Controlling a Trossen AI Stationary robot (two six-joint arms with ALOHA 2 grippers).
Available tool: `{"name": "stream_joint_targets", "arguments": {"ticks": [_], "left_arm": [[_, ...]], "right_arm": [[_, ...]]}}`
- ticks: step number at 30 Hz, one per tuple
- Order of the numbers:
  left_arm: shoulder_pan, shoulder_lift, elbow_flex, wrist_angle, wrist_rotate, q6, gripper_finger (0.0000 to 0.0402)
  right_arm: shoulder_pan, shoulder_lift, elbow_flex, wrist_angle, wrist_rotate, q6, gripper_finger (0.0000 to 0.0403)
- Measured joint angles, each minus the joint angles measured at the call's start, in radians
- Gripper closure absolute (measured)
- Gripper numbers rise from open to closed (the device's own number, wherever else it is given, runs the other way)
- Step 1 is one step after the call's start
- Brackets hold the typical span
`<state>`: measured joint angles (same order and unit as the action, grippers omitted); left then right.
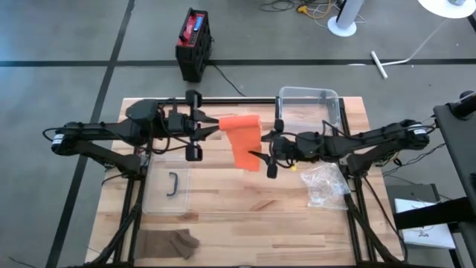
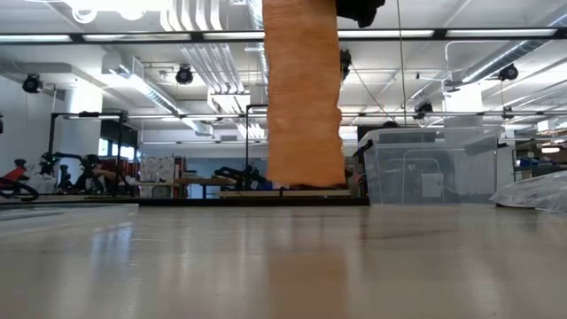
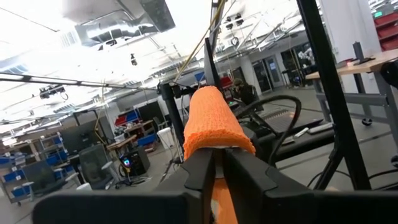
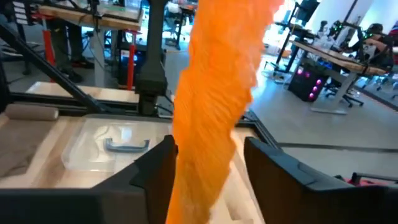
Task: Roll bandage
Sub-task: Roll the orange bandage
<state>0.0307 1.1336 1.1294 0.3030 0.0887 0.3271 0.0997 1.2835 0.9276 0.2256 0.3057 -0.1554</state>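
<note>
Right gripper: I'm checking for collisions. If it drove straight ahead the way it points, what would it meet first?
Probably the orange bandage, hanging between the right gripper fingers' open tips; the left gripper lies farther along.

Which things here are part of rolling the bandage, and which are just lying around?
In use:
- orange bandage
- left gripper, shut on its roll end
- right gripper, around the hanging strip

Lying about:
- clear bin
- clear lid
- plastic bag
- brown cloth
</note>
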Motion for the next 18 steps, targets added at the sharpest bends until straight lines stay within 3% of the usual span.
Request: {"name": "stream_joint_targets", "arguments": {"ticks": [10, 13, 18], "left_arm": [[0.000, -0.008, 0.000, -0.005, -0.001, 0.008, 0.0369], [0.003, -0.008, 0.000, -0.006, -0.026, 0.020, 0.0365], [0.011, -0.008, 0.000, -0.006, -0.051, 0.031, 0.0357]], "right_arm": [[-0.005, 0.015, 0.000, -0.003, -0.045, 0.006, 0.0242], [0.001, 0.014, 0.000, -0.003, -0.059, 0.006, 0.0287], [0.009, 0.014, 0.015, -0.006, -0.178, 0.032, 0.0387]]}}
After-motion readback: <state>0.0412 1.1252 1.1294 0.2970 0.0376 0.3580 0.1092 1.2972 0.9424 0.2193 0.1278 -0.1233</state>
